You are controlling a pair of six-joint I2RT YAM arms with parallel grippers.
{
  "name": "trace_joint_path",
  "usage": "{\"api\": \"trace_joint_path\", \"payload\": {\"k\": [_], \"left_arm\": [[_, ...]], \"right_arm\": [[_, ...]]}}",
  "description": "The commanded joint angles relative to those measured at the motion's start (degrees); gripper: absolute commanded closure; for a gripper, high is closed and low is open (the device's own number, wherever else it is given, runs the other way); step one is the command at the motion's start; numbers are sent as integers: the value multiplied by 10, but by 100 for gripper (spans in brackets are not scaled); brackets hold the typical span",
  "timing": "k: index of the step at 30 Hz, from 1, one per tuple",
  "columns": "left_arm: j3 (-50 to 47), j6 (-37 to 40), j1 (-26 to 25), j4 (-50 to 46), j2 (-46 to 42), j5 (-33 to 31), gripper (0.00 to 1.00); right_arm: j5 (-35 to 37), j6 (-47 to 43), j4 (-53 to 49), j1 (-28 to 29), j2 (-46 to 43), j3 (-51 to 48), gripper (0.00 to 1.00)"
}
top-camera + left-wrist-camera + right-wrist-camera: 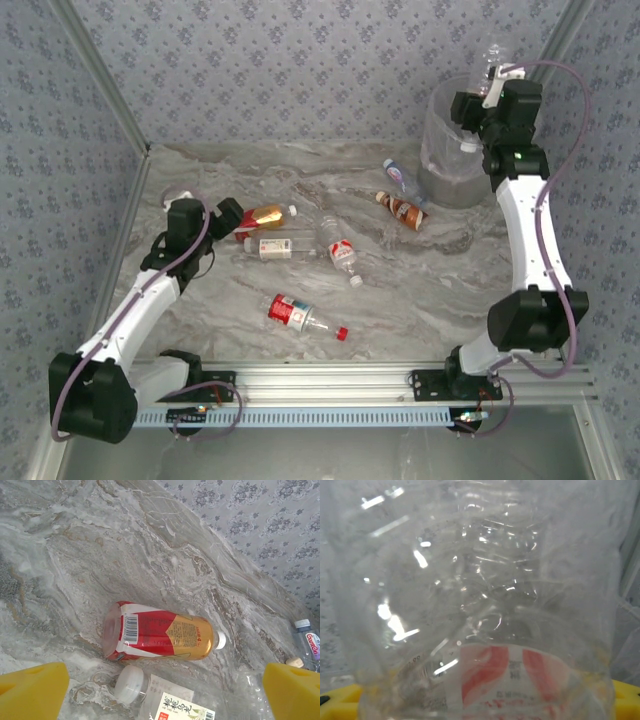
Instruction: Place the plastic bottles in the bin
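Top external: R gripper [492,88] clamps clear bottle [491,58] over bin [440,170].

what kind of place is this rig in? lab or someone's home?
Probably a lab test booth, not a home: patterned wall panels box in a marble-look table, and an aluminium mounting rail runs along its near edge.

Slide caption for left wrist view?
Open left fingers above a red-and-gold bottle lying on the marble table, clear bottle beside it.
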Motion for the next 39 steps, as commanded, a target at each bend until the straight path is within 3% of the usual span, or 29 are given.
{"api": "trace_joint_path", "payload": {"k": [1,11,19,25,31,39], "left_arm": [[-6,-6,5,-4,-20,-12,1],[-19,-16,8,-8,-39,-18,1],[-28,-18,10,-11,-45,-22,1],[-30,-18,11,-14,-47,-22,1],[-38,-21,13,-14,-50,-23,0],[-42,-22,15,-13,-49,-27,1]], "right_arm": [[48,-23,46,-8,34,37,34],[134,-68,114,-13,120,79,33],[162,-118,64,-24,181,116,33],[150,-128,19,-44,216,139,32],[92,-121,-30,-70,243,150,32],[83,-132,-67,-75,263,152,28]]}}
